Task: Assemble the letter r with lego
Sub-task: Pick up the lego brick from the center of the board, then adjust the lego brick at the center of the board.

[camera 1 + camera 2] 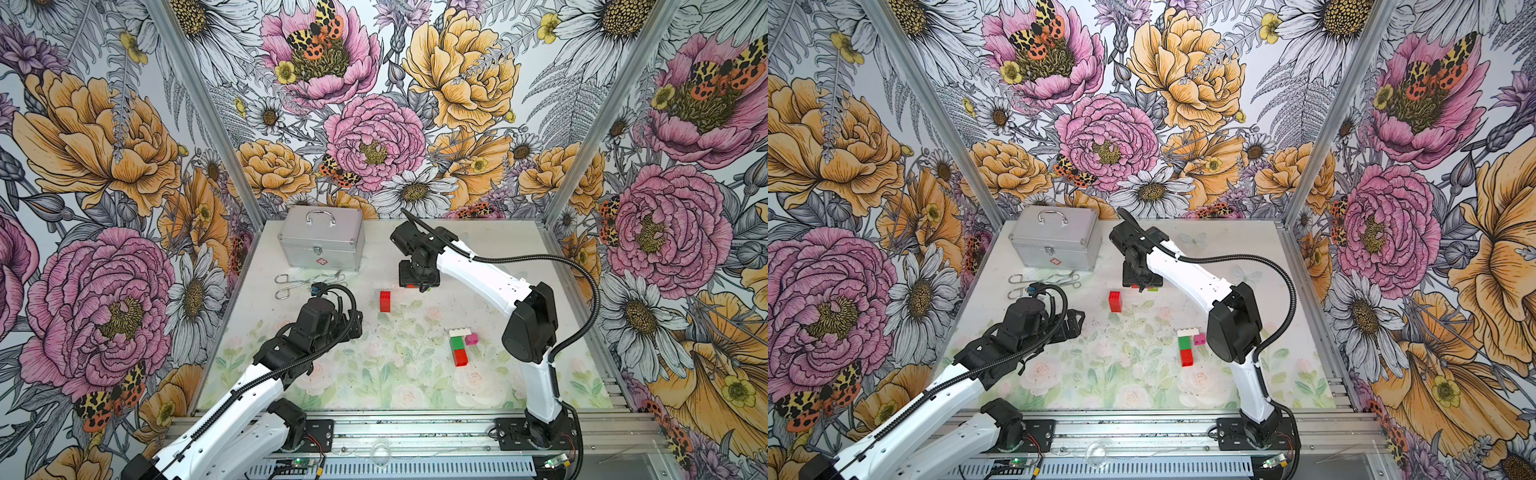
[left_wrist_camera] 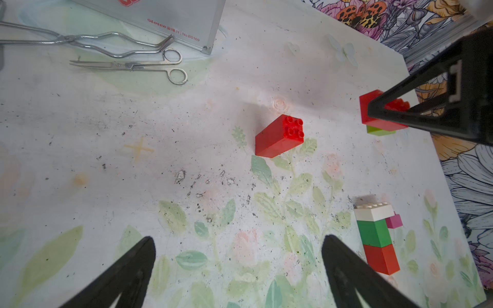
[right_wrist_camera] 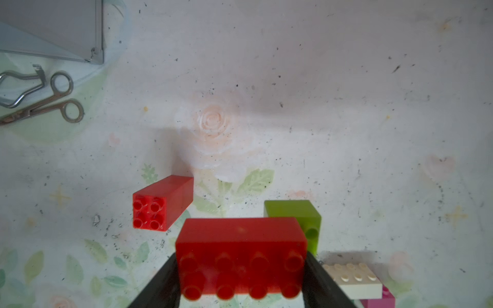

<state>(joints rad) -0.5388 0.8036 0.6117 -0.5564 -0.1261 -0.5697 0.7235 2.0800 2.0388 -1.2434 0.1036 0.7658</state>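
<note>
My right gripper (image 3: pixel 241 266) is shut on a long red lego brick (image 3: pixel 240 240), one finger on each short end, studs facing the camera. A lime brick (image 3: pixel 301 216) lies just behind it; in the left wrist view the red brick (image 2: pixel 373 117) sits over the lime one (image 2: pixel 378 131), and I cannot tell if they touch. Another red brick (image 1: pixel 385 301) stands upright mid-table. A white (image 1: pixel 459 332), dark green (image 1: pixel 456 343) and red (image 1: pixel 460 357) column with a pink brick (image 1: pixel 471 338) lies on the mat. My left gripper (image 2: pixel 238 240) is open over bare mat.
A silver metal case (image 1: pixel 321 243) stands at the back left. Metal scissors (image 2: pixel 128 65) and forceps (image 2: pixel 80 40) lie in front of it, close to the left arm. The right arm (image 1: pixel 478 270) reaches across the back right of the table.
</note>
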